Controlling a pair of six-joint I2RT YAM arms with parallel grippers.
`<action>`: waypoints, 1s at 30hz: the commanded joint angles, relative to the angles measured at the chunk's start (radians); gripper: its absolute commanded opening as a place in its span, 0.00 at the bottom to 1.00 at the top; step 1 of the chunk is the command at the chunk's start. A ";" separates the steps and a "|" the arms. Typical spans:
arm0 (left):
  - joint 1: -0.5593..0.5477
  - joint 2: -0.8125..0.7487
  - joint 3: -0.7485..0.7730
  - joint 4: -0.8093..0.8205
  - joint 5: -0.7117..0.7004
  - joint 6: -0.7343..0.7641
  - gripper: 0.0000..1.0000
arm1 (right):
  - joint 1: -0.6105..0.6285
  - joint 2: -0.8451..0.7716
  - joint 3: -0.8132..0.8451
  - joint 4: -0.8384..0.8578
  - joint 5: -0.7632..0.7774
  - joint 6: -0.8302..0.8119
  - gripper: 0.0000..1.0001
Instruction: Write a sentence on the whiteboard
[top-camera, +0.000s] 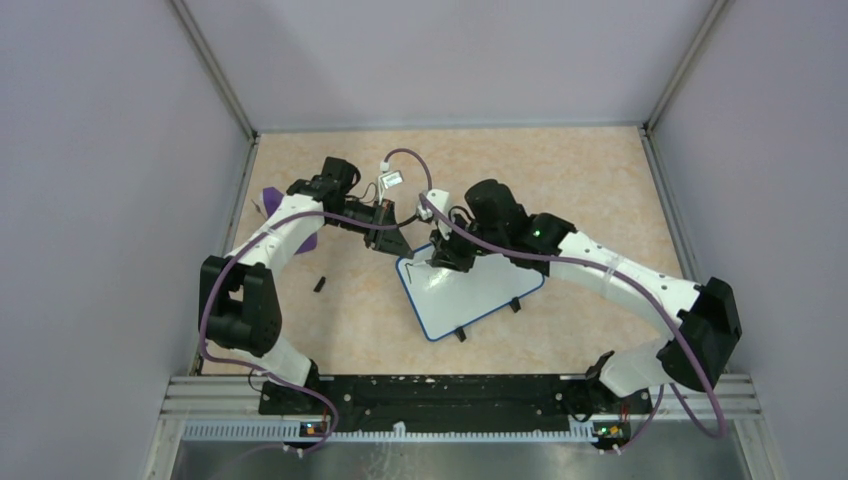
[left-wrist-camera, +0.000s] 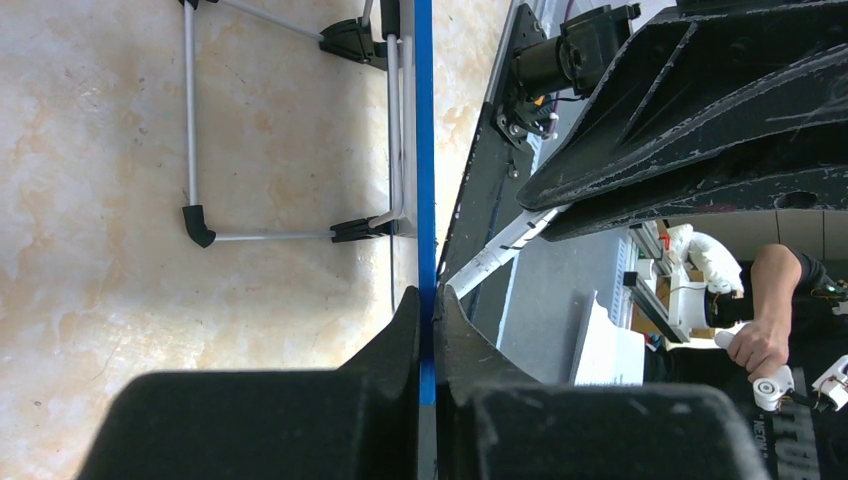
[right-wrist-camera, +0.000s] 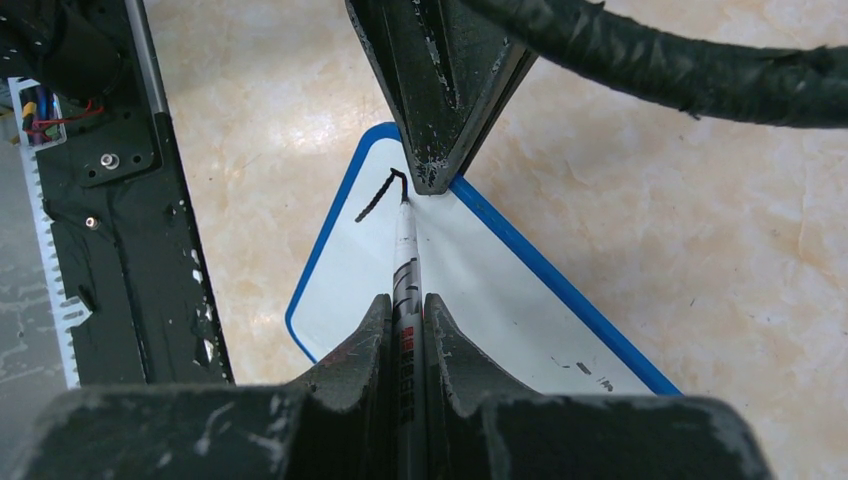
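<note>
The left claw (left-wrist-camera: 428, 300) is pinched narrow on the blue rim (left-wrist-camera: 425, 150) of the whiteboard (right-wrist-camera: 480, 300) near a corner. Its fingers (right-wrist-camera: 440, 110) stand just ahead of the right claw (right-wrist-camera: 405, 300), which is clamped on a marker (right-wrist-camera: 404, 255) with its tip touching the board, so room ahead is tight, while white surface runs to the right claw's right and under it. The board sits on the tabletop (right-wrist-camera: 650, 180), white inside a thin blue rounded rim, with a short, bent black stroke (right-wrist-camera: 372, 205) just left of the marker tip.
</note>
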 joint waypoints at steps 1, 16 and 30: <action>-0.010 0.014 0.019 -0.007 0.012 0.026 0.00 | -0.015 -0.025 -0.020 0.006 0.049 -0.014 0.00; -0.010 0.008 0.015 -0.009 0.012 0.029 0.00 | 0.027 0.029 0.023 0.011 -0.004 -0.014 0.00; -0.010 0.005 0.014 -0.008 0.008 0.026 0.00 | 0.014 -0.002 -0.005 0.008 0.046 -0.012 0.00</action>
